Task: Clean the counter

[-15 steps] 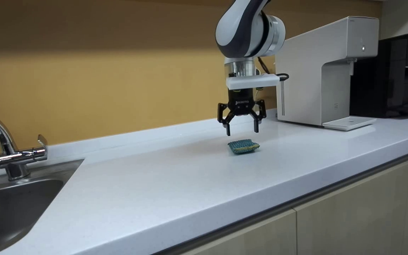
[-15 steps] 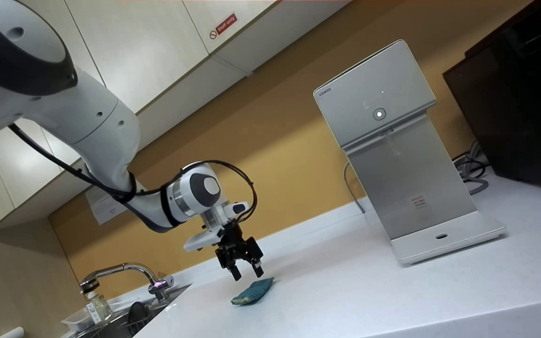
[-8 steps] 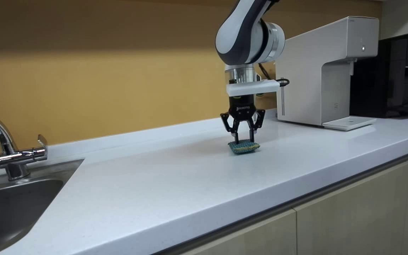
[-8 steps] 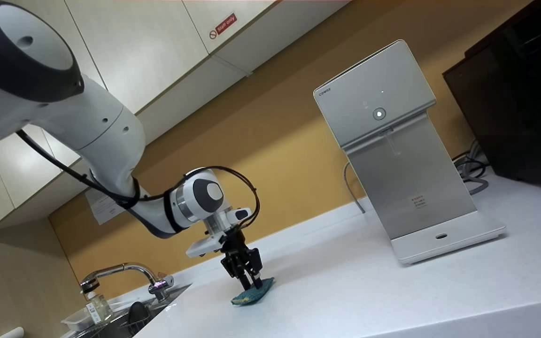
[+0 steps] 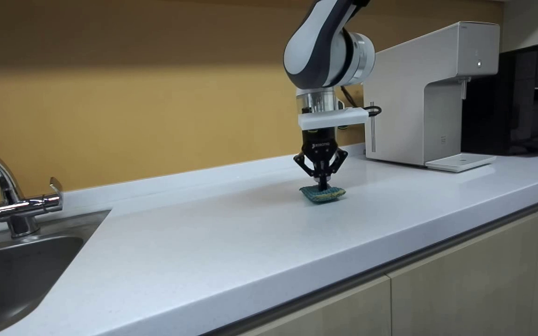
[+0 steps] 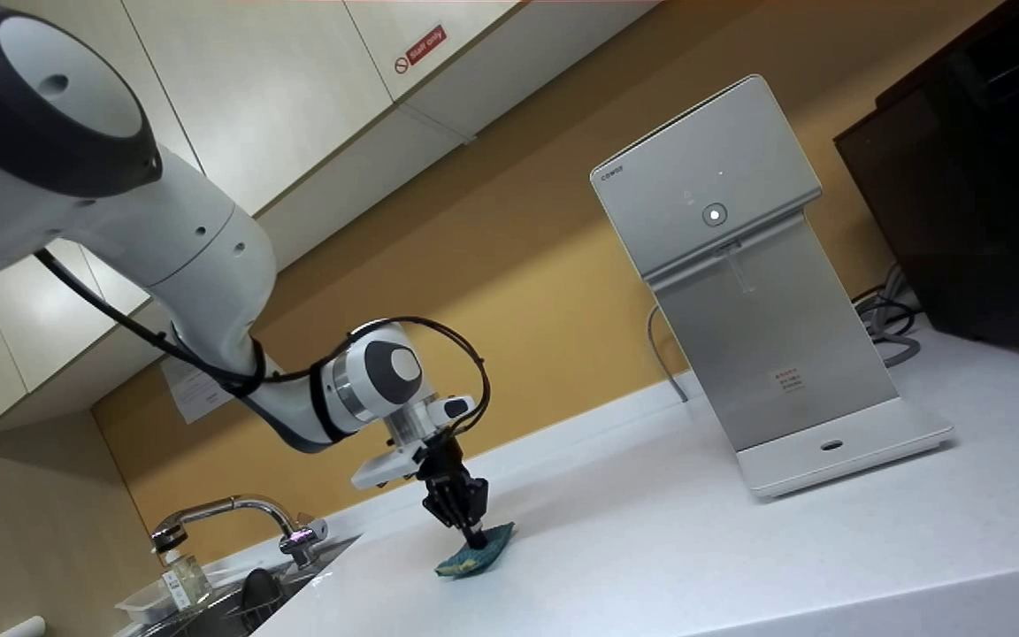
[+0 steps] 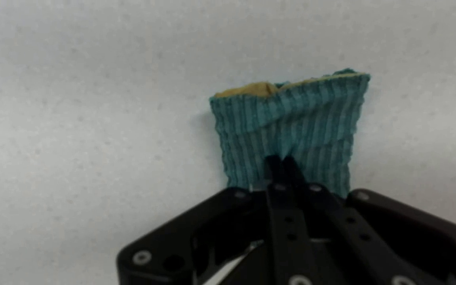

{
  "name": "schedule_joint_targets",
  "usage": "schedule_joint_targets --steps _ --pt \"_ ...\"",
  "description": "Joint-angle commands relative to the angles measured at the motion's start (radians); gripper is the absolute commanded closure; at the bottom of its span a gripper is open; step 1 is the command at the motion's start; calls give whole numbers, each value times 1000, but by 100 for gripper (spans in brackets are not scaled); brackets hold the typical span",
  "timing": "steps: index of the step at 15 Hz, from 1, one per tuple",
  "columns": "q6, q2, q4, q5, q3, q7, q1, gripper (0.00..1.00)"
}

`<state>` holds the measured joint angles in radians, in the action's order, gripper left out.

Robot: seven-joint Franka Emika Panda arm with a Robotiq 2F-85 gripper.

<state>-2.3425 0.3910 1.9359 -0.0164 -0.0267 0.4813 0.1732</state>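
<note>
On the white counter (image 5: 203,252), between sink (image 5: 17,275) and dispenser (image 5: 399,98), the gripper (image 5: 323,186) pinches a teal pad (image 7: 291,128).

"How is the light?"

"Bright on the counter (image 5: 231,233); in both exterior views the wall (image 5: 157,121) darkens toward its top. The faucet (image 5: 26,208) glints, and a thin shadow lies beneath the dispenser (image 6: 766,305)."

"And focus?"

"The wrist view is soft, its gripper (image 7: 282,159) dark and blurred."
</note>
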Motion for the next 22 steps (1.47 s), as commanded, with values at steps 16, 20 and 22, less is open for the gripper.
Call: schedule_joint_targets --steps 16,20,22 --pt "8 -217 380 190 -40 -149 -37 99" --pt "-36 -131 319 253 -86 -224 -21 99" --pt "-63 -87 274 250 -98 -234 -17 99"
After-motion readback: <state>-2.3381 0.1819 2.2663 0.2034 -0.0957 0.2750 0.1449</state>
